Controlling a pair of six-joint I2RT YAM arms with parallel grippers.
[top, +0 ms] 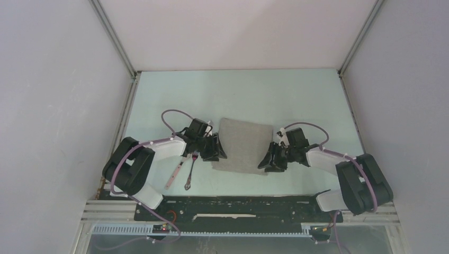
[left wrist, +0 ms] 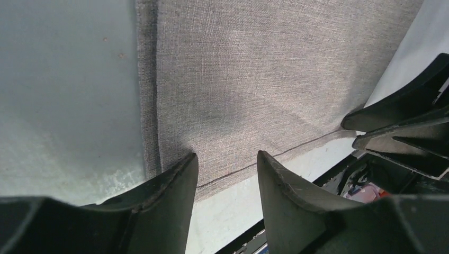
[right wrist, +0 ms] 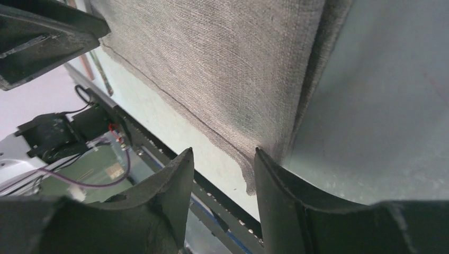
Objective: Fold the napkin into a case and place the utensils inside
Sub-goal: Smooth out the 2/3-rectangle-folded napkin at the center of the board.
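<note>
1. Napkin [top: 241,145] corners explain where my end effectors sit. My left end effector [left wrist: 226,177] straddles the near left corner with its jaws about half apart. Cloth lies in the gap, but nothing is pinched.
2. My right end effector [right wrist: 222,177] mirrors it at the near right corner. It is likewise half open and empty, with the cloth's tip just at one finger.
3. Both are low and matched, so I judge they are placed to work the near edge together and keep a fold square.
4. The napkin lies flat on the table [top: 238,95] between my arms. A second layer shows along each side edge, so it looks partly folded but is not yet a narrow case.
5. The fork [top: 190,170] and the pink-handled knife [top: 174,174] lie side by side left of the cloth, near my left arm. There they are clear of the folding and handy for loading later.
</note>
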